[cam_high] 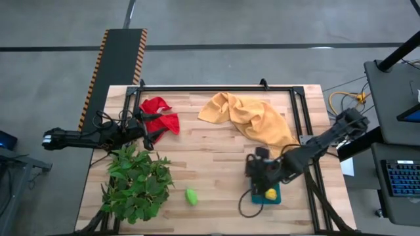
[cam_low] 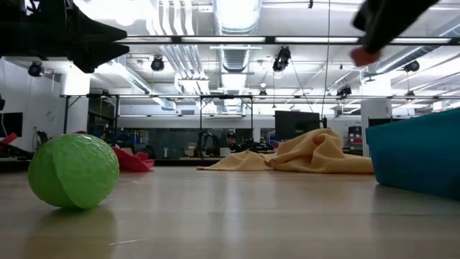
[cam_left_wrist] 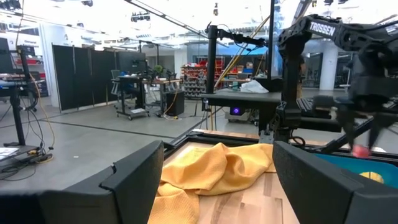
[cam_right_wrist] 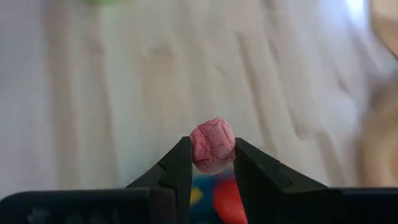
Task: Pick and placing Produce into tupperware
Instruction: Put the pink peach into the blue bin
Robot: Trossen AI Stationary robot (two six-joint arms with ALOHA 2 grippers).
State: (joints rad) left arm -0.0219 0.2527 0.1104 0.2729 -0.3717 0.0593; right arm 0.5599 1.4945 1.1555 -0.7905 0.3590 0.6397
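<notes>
My right gripper [cam_right_wrist: 212,144] is shut on a small pink piece of produce [cam_right_wrist: 212,146] and hangs above the teal tupperware [cam_high: 274,191]. In the low view the pink piece [cam_low: 364,54] shows high over the container [cam_low: 417,158]. A yellow piece [cam_high: 270,194] and a red one [cam_right_wrist: 225,202] lie inside the tupperware. A lime green piece [cam_high: 191,196] rests on the table toward the near edge, clear of both grippers. My left gripper [cam_high: 149,134] waits open beside the red cloth, holding nothing. My right gripper pinches the pink piece [cam_right_wrist: 212,163] between its two fingertips [cam_right_wrist: 180,158], one on each side. The fingers point down from above. The piece is lifted clear, over the open tupperware [cam_right_wrist: 202,186].
A leafy green plant [cam_high: 134,183] stands at the table's near left corner. A red cloth [cam_high: 161,115] lies far left, and a rumpled yellow cloth [cam_high: 249,118] spreads from the far middle toward the right. Bare wood lies between the plant and the tupperware.
</notes>
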